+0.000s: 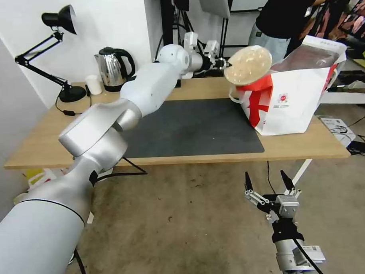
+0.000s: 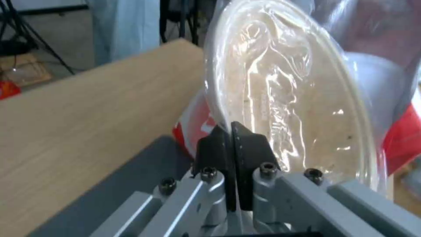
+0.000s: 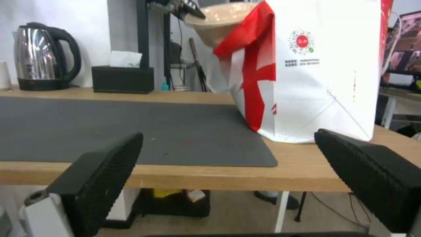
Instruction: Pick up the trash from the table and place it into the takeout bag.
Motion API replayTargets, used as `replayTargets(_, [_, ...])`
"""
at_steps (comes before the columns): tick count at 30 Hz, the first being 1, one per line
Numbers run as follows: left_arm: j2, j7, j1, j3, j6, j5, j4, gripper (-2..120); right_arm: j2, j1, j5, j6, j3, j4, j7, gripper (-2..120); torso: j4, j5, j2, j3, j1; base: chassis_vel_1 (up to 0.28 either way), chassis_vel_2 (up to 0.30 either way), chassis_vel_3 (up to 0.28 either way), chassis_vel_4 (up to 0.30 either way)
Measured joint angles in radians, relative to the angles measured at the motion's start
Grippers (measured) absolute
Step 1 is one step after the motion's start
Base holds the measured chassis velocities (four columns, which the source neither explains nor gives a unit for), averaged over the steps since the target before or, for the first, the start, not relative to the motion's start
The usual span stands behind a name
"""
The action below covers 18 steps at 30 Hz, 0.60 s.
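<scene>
Nearest the camera, the right tool point(image 1: 268, 181) is held before the front edge of the long light-wood counter point(image 1: 43, 146), its black fingers point(image 3: 96, 177) spread wide and empty. Farther off, the left tool point(image 1: 226, 64) pinches the rim of the beige round bowl point(image 1: 248, 65), tilted on edge above the mouth of the large white-and-red takeout bag point(image 1: 297, 101) standing on the counter.

White-and-silver jointed arms end in grey metal hands (black hex screws) with black ribbed fingers point(image 3: 101, 177).

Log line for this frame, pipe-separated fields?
left gripper: shut on beige bowl, tilted at takeout bag mouth | right gripper: open, idle in front of table edge
</scene>
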Motion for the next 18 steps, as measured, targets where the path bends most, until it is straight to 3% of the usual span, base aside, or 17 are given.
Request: replayTargets(18, [0.000,0.022,-0.018,0.038,0.000,0.006,-0.013,7,0.000,0.000,0.000,0.000,0.000,0.000,0.000,100,-0.0001,0.0000,0.000,0.000,0.000,0.000,0.000,0.000,0.000])
